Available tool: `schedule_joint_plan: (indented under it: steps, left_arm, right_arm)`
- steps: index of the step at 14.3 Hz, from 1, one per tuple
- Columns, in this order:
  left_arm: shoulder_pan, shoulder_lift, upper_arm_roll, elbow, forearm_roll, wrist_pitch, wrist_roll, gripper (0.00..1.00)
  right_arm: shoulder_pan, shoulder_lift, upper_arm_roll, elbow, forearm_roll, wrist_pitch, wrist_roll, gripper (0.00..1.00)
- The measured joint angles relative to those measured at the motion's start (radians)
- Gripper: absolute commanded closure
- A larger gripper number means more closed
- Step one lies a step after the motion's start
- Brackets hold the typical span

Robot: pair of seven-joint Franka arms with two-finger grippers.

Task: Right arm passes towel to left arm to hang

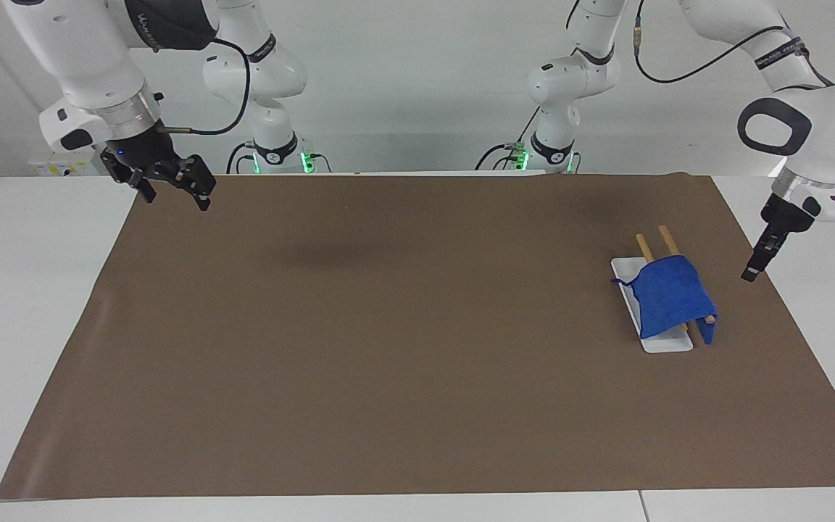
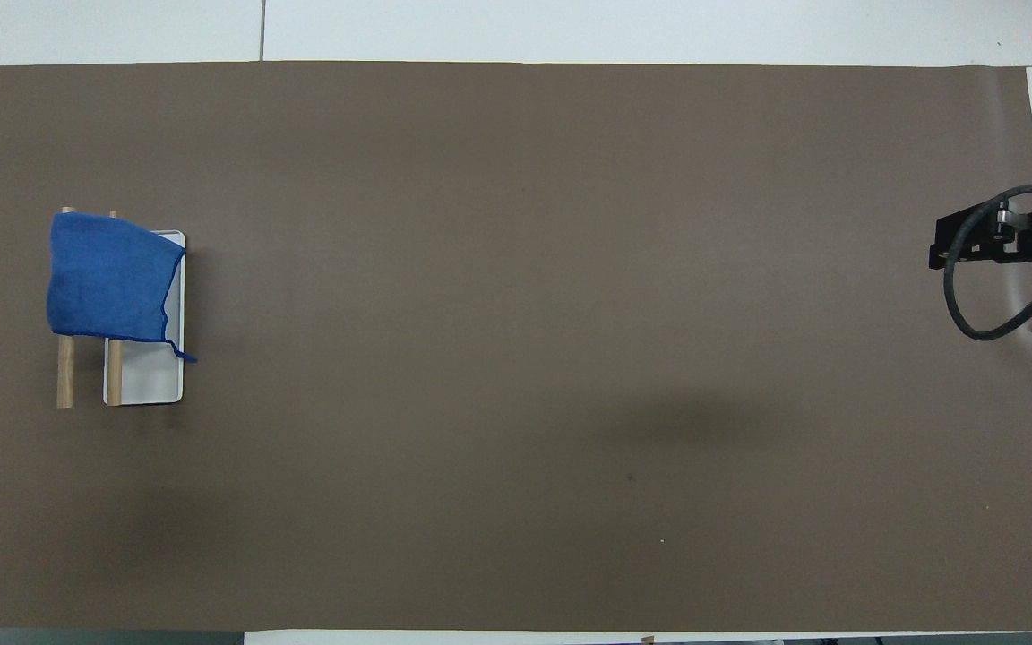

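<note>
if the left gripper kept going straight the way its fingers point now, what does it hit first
Most likely the brown mat. The left gripper points down over the mat's edge, apart from the towel draped on the rack; depth is uncertain.

The towel (image 1: 667, 296), a small bright blue fuzzy cloth, hangs draped over my rack's two wooden bars (image 1: 648, 248), both sides drooping. Its thin corner loop (image 2: 183, 354) trails toward four o'clock over the white base (image 2: 150, 385).
</note>
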Motion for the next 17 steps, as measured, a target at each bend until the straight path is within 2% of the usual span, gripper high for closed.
schedule_joint_plan:
  steps: [5,13,17]
  left_arm:
    - [-0.049,-0.014,-0.009,0.070,0.000,-0.127,0.001,0.00]
    - [-0.238,0.005,-0.016,0.160,0.028,-0.182,0.046,0.00]
    - [-0.281,0.009,-0.016,0.233,0.057,-0.326,0.096,0.00]
  right_arm:
    - [0.002,-0.003,0.002,-0.006,0.000,0.000,-0.002,0.00]
    - [0.002,-0.003,0.001,-0.008,0.000,0.000,-0.008,0.00]
    - [0.001,-0.003,0.001,-0.009,0.000,0.000,-0.020,0.00]
